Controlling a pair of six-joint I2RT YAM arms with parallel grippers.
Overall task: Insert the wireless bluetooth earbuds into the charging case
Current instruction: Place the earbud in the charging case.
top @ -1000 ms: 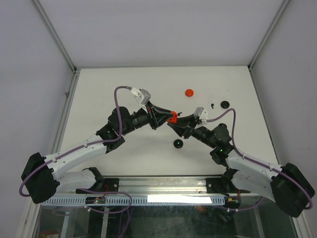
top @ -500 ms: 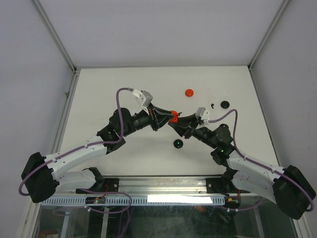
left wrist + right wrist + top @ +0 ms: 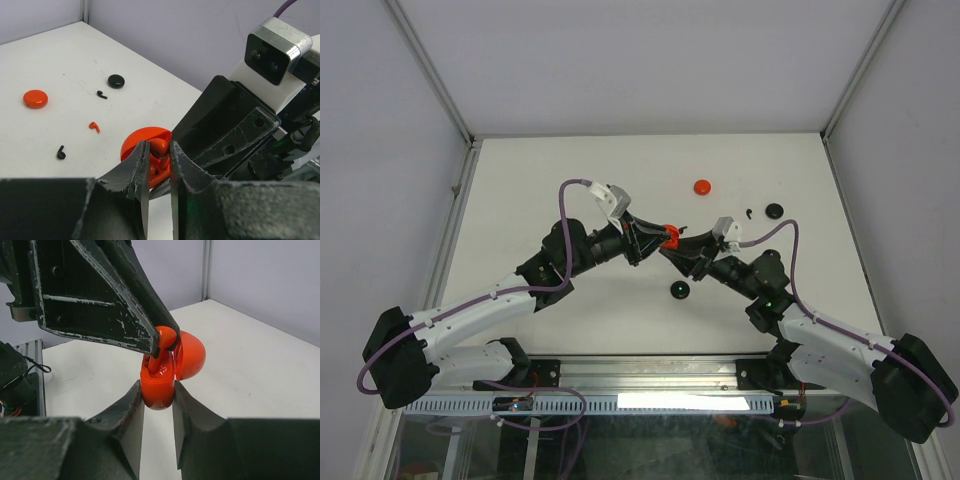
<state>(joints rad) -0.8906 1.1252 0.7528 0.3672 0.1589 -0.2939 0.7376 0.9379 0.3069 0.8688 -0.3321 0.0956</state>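
Our left jaws clamp the red earbud (image 3: 159,146); we should seat it squarely into the red case (image 3: 158,385) clamped between our right jaws.

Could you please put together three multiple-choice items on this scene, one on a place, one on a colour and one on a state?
1. Where is the open charging case?
A. in the left end effector
B. in the right end effector
C. in neither

2. What colour is the earbud that the left end effector pinches?
A. red
B. black
C. white

3. How is the case's lid?
A. shut
B. taken off
C. swung open

Answers:
1 B, the right wrist view shows it clamping the case's body.
2 A, the earbud matches the red case.
3 C, the lid stands hinged back behind the body.
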